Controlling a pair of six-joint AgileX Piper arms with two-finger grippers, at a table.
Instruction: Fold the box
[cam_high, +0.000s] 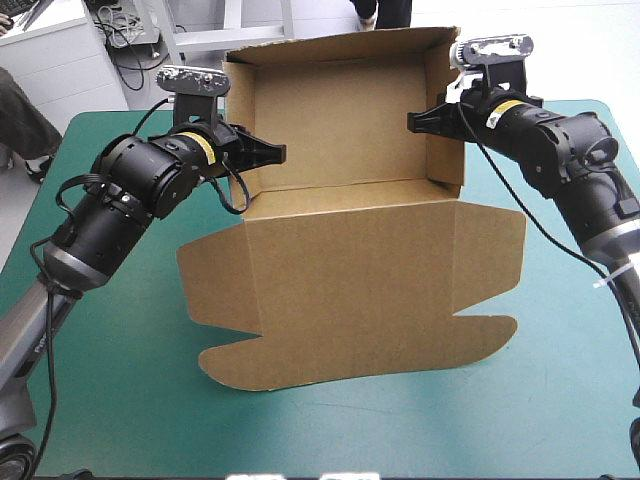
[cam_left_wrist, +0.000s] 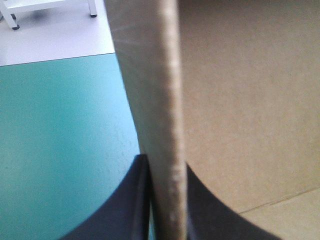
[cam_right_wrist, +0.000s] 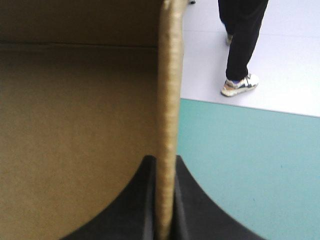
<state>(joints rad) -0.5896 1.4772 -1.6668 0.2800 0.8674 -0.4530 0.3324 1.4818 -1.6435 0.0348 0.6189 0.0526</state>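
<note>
- The brown box (cam_high: 350, 290) is held up above mid-worktop. It's an open tray at the far side, back and side walls up, with the lid hanging down at a slope toward the near edge.
- The lid's side flaps are spread out on the cover, and the near corners end in rounded tabs.
- The board is plain brown inside and out wherever it shows, in the left wrist view (cam_left_wrist: 240, 100) and the right wrist view (cam_right_wrist: 75, 125) too.
- Left jaws: clenched on the tray's left wall near its front end, one black finger inside the tray and one outside, with the wall's edge running up between them.
- Right jaws: same deal on the right wall, pinching it higher up, one finger on each face.
- The left arm (cam_high: 140, 180) and right arm (cam_high: 560, 150) each have a yellow band (cam_high: 200, 148) by the wrist. Any print on it is too small to read.
- The teal-green worktop (cam_high: 120, 380) shows bare on both sides of the box.
</note>
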